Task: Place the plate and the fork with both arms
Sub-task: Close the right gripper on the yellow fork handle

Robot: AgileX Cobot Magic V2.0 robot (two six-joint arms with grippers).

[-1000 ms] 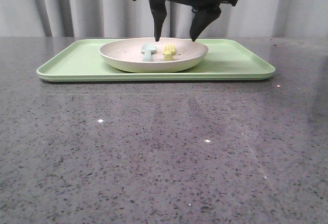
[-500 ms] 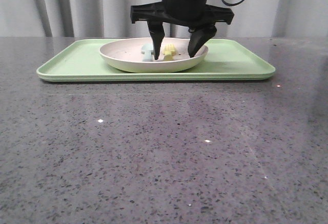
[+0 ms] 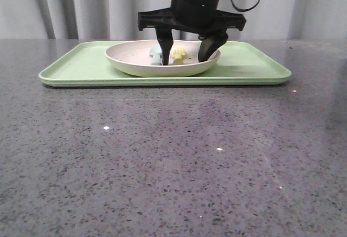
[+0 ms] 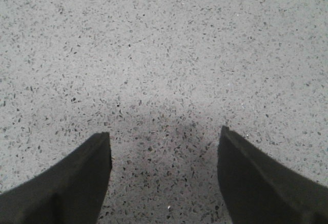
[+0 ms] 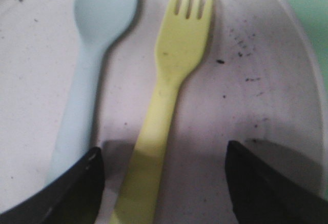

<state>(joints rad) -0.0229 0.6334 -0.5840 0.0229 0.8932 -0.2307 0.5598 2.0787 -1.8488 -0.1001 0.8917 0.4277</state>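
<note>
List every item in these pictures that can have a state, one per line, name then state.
plate: upright on the green tray, holding both utensils
fork: flat in the plate, between the open fingers, ungripped
blue spoon: flat beside the fork
green tray: flat on the table
right gripper: open, lowered into the plate
left gripper: open, empty, over bare table

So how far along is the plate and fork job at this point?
Early. Nothing looks placed: the plate sits on the green tray with the fork and a blue spoon lying in it. In hand: the right gripper is open, down inside the plate, fingers either side of the fork handle. Left: gripping and moving both. The left gripper is open over bare table.
</note>
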